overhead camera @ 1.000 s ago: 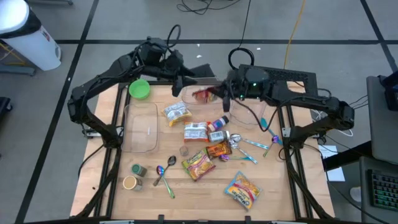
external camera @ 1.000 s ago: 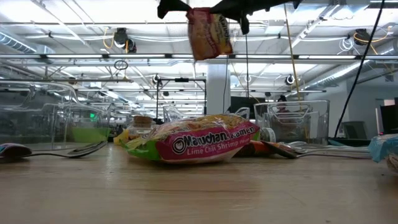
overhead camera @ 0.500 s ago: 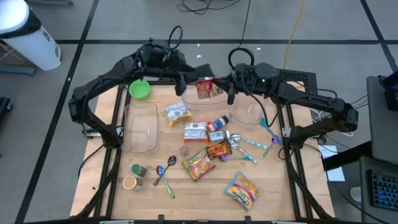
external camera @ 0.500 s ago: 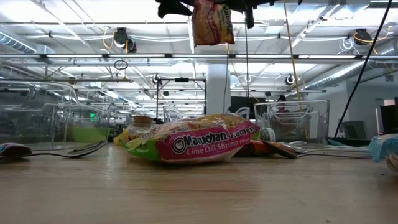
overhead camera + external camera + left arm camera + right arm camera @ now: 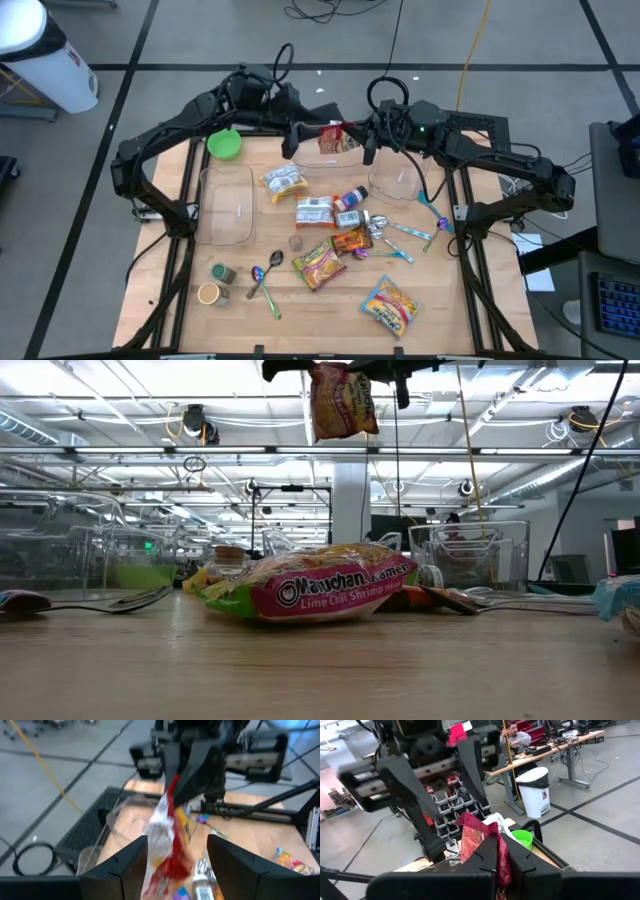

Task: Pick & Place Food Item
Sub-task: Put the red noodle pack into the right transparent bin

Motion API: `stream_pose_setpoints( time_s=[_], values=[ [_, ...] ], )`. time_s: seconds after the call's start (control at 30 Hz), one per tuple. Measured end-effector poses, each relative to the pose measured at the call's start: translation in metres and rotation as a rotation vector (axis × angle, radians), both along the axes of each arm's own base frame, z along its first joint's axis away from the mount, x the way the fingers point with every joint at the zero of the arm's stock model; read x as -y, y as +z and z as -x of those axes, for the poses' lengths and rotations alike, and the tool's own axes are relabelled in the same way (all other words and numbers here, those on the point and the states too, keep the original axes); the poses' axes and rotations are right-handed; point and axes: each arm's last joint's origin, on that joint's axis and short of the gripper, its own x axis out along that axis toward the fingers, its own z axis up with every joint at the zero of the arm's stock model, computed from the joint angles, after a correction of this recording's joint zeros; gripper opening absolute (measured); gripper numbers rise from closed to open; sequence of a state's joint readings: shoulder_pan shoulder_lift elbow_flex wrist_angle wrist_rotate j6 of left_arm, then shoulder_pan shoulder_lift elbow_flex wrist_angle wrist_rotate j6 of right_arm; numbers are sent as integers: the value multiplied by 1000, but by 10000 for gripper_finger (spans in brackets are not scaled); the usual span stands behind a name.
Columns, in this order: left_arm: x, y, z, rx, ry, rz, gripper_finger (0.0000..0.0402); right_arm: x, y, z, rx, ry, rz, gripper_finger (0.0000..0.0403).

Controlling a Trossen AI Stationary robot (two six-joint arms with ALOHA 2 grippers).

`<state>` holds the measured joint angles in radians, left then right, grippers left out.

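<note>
- Your right gripper (image 5: pixel 362 140) is clamped on a red snack packet (image 5: pixel 333 138), high over the table's 12 o'clock edge.
- Your left gripper (image 5: pixel 297 137), fingers apart, brackets the packet without pinching it.
- Risk: releasing early could drop it.
- The low view shows the packet's height; the high view shows the clear tub (image 5: pixel 322 163) beneath.

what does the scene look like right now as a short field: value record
held item: ramen packet, lifted above the table's far edge
right pincer: shut on the ramen packet
left pincer: open, fingers either side of the packet
below: clear container
table: snack packets, spoons, clear tubs, green bowl
</note>
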<state>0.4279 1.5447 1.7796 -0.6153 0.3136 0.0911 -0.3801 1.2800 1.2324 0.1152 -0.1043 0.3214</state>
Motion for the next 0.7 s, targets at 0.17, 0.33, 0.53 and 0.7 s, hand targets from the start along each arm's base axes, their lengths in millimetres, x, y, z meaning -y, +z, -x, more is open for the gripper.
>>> stream_pose_setpoints(
  time_s=[0.17, 0.33, 0.53, 0.7],
  values=[
    [0, -1, -4, 6, -5, -3, 214, -1, 2, 0, 18, 2, -3, 0],
    [-2, -12, -15, -25, -5, 30, 214, -1, 4, 0, 44, 3, -3, 0],
    [-3, -17, -20, -43, 16, 31, 204, -1, 4, 0, 43, 5, -15, 0],
    [-3, -16, -19, -42, 37, 22, 141, -1, 3, 0, 36, 6, -14, 0]
  ],
)
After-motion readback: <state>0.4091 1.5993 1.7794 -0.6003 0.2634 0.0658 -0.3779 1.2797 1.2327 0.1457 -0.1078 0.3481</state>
